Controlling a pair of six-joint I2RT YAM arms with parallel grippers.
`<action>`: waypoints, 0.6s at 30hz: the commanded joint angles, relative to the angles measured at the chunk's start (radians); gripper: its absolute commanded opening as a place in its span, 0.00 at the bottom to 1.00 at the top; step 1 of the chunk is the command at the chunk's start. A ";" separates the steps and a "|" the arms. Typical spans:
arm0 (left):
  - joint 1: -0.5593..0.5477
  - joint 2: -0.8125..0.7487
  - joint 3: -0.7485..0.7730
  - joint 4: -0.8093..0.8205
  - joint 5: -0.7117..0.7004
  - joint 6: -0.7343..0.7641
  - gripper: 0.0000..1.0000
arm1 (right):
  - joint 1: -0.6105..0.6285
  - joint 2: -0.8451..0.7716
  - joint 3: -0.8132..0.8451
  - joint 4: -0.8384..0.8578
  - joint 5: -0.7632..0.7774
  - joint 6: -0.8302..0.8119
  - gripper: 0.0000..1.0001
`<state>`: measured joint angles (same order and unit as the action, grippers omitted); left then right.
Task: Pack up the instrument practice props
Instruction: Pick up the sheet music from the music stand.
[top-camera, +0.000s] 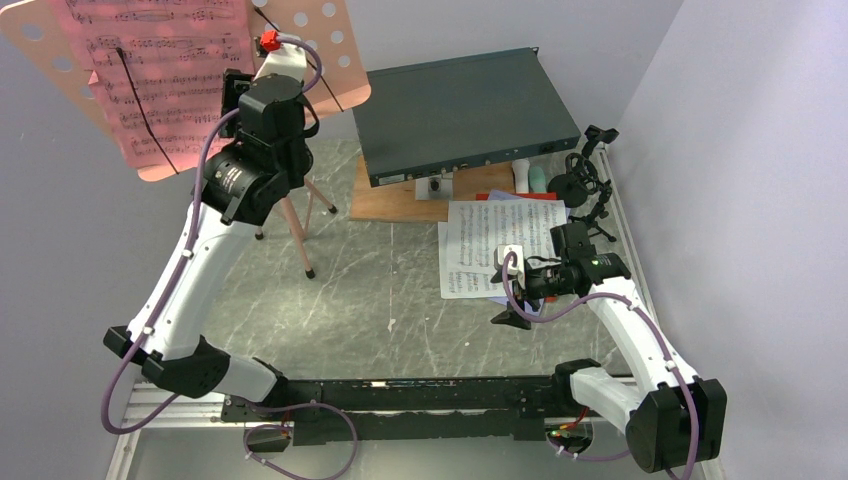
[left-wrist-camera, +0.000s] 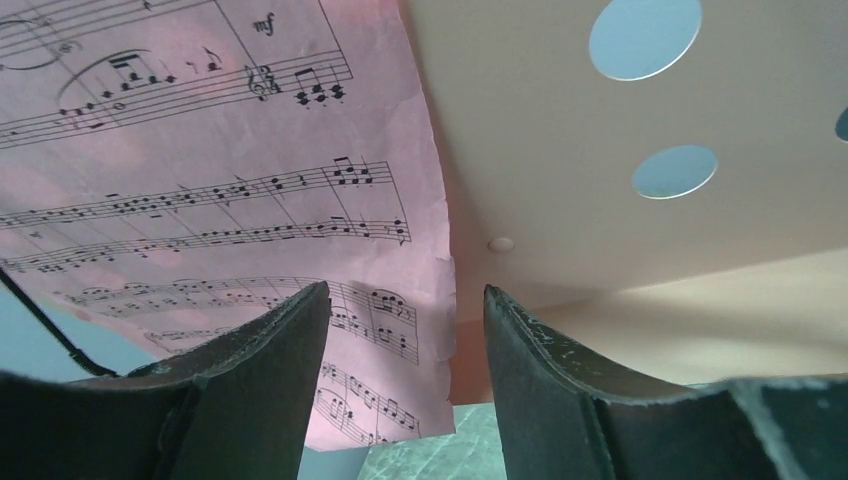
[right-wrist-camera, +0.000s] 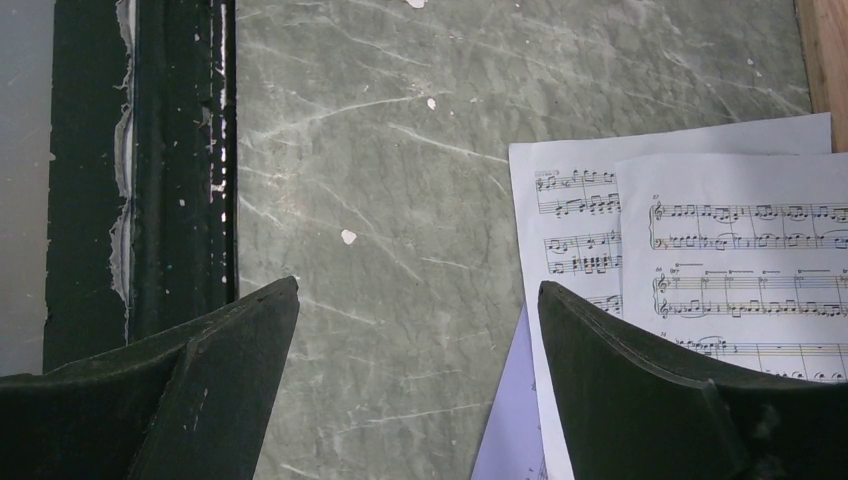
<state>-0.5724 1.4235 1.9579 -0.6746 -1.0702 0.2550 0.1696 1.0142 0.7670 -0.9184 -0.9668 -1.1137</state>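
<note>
The salmon-pink music stand (top-camera: 330, 45) stands at the back left with a pink sheet-music page (top-camera: 160, 70) on its desk. My left gripper (top-camera: 236, 92) is raised to the stand. In the left wrist view it (left-wrist-camera: 405, 295) is open, with the lower right corner of the pink page (left-wrist-camera: 200, 180) and the stand's desk (left-wrist-camera: 600, 200) beyond its fingers. White pages (top-camera: 500, 240) lie on the table at the right over a lavender page (right-wrist-camera: 510, 410). My right gripper (top-camera: 505, 290) is open and empty at their near edge. The black mic stand (top-camera: 585, 180) and two small tubes (top-camera: 528, 177) are behind.
A dark grey rack-mount box (top-camera: 465, 110) rests on a wooden board (top-camera: 400, 205) at the back middle. The stand's tripod legs (top-camera: 300, 235) reach onto the marbled table. A black rail (right-wrist-camera: 140, 170) runs along the near edge. Walls close in at the back and the right.
</note>
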 joint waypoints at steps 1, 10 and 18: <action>0.040 -0.010 -0.009 -0.032 0.057 -0.086 0.62 | -0.005 -0.018 -0.006 0.021 -0.032 -0.004 0.93; 0.077 -0.043 -0.021 -0.084 0.087 -0.137 0.41 | -0.007 -0.018 -0.009 0.024 -0.029 -0.003 0.93; 0.077 -0.122 -0.029 -0.107 0.188 -0.154 0.00 | -0.009 -0.015 -0.012 0.027 -0.029 -0.001 0.93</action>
<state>-0.5003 1.3823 1.9251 -0.7868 -0.9627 0.1242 0.1646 1.0130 0.7609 -0.9157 -0.9668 -1.1133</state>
